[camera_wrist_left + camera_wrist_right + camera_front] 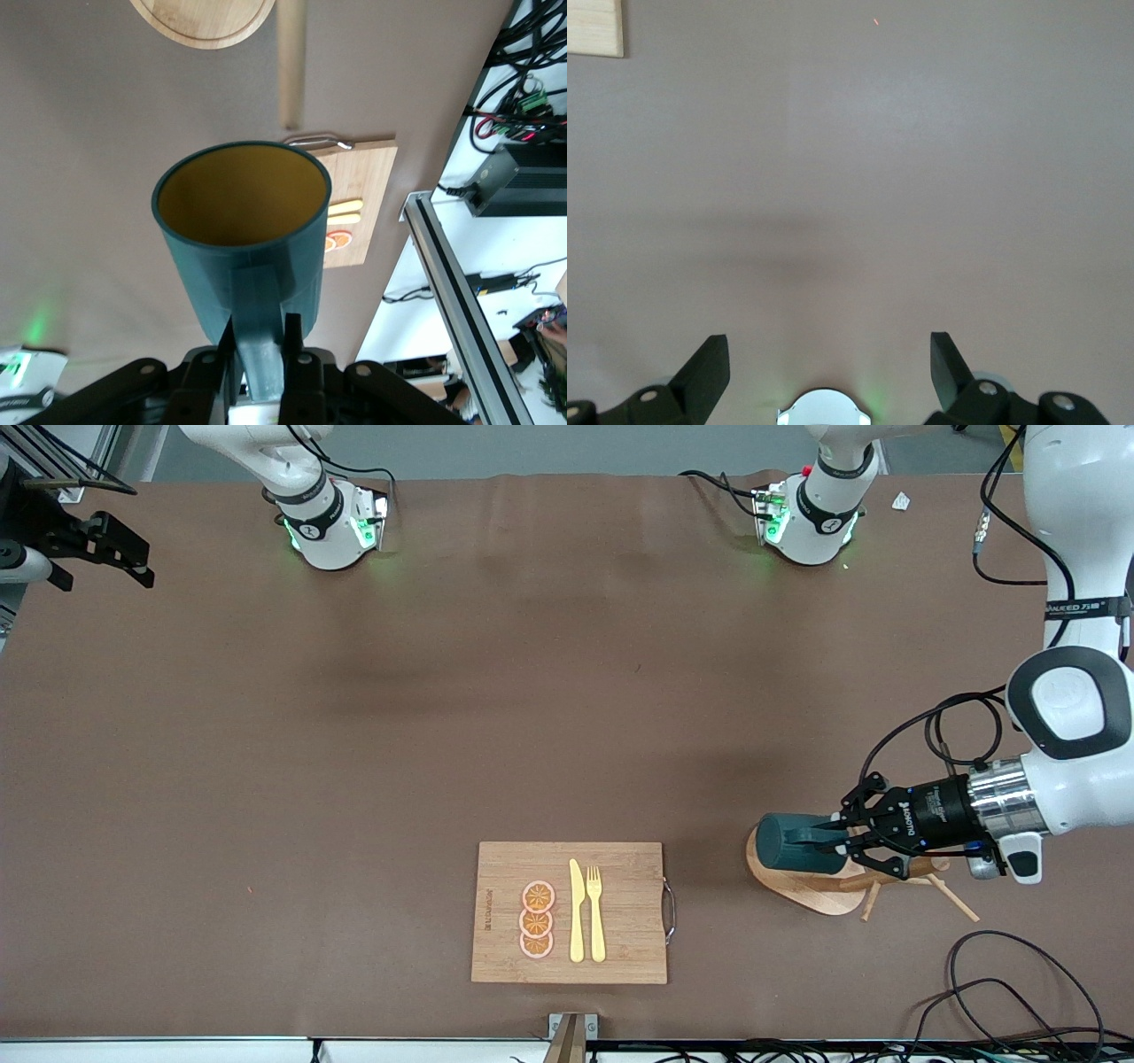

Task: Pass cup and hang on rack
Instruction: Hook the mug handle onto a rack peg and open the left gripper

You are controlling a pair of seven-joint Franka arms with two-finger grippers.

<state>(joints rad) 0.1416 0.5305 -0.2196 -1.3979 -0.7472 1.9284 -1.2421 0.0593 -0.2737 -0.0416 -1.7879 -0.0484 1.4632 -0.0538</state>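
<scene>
While clamped by its handle, cup (797, 843) held sideways over rack (802, 886), lower right of the front view.

Lowest, at bottom centre: cutting board (569, 913) with three orange slices (537, 919), knife (576, 911) and fork (595, 913). Just above and at the right edge: left gripper (842, 834), fingers (298, 372) clenched on the cup's handle, yellow inside facing the wrist camera, pegs (952, 895) below. Right gripper (829, 363) at the upper left of the front view, jaws spread wide and holding nothing, waiting over bare table (354, 735).
</scene>
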